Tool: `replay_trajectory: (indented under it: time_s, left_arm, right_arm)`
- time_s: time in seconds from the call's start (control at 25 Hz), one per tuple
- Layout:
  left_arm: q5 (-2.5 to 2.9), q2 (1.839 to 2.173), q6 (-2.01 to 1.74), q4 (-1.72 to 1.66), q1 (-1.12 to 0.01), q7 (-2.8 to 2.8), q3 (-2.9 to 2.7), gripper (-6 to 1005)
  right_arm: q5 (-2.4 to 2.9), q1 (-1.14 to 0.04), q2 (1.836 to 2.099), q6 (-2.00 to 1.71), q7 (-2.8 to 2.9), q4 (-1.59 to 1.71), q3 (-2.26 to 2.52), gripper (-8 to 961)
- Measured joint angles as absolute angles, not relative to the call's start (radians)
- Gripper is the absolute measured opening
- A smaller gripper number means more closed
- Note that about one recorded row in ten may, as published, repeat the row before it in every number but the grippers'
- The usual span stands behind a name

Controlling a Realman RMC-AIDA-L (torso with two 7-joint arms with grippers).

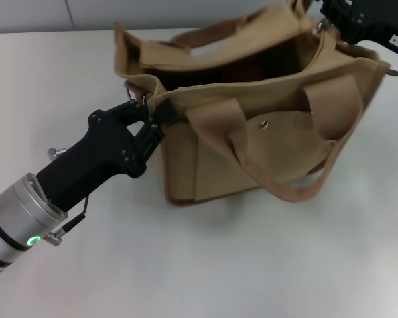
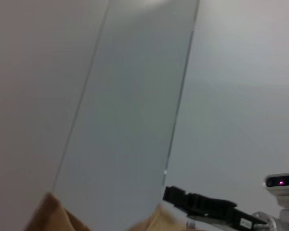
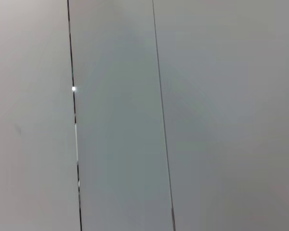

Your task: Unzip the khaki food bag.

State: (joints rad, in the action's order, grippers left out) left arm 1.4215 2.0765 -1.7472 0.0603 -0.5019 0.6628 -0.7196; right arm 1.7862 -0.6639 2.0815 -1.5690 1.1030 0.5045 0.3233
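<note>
Just ahead of the left gripper, clamped on its near corner, the bag stands on the table, gaping. The right gripper is at its far corner; whether it grips I cannot tell. The canvas looks soft and light, so I would hold the corner seam.

The left arm reaches in from the lower left, its silver wrist showing a green light, and the left gripper pinches closed on the bag's near-left top corner, while the right gripper sits at the bag's far-right top corner.
</note>
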Motion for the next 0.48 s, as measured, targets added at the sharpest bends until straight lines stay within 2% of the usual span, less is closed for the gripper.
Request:
replay_trajectory:
  time_s: [0.24,0.32,0.36,0.48]
  left_arm:
    - [1.422,2.073,-1.76,0.032,-0.477,0.711,-0.709,143]
    - [1.423,2.072,-1.799,0.0,-0.46,0.713,-0.718,298]
    - [1.423,2.071,-1.831,-0.031,-0.449,0.718,-0.726,375]
    - [1.425,2.06,-1.925,-0.166,-0.413,0.783,-0.802,447]
  right_arm:
    - [1.751,-0.643,2.08,-1.583,1.179,0.509,0.327,125]
    - [1.748,-0.633,2.08,-1.604,1.191,0.515,0.327,130]
    - [1.745,-0.618,2.078,-1.639,1.206,0.525,0.326,197]
    - [1.75,-0.575,2.073,-1.768,1.239,0.568,0.353,374]
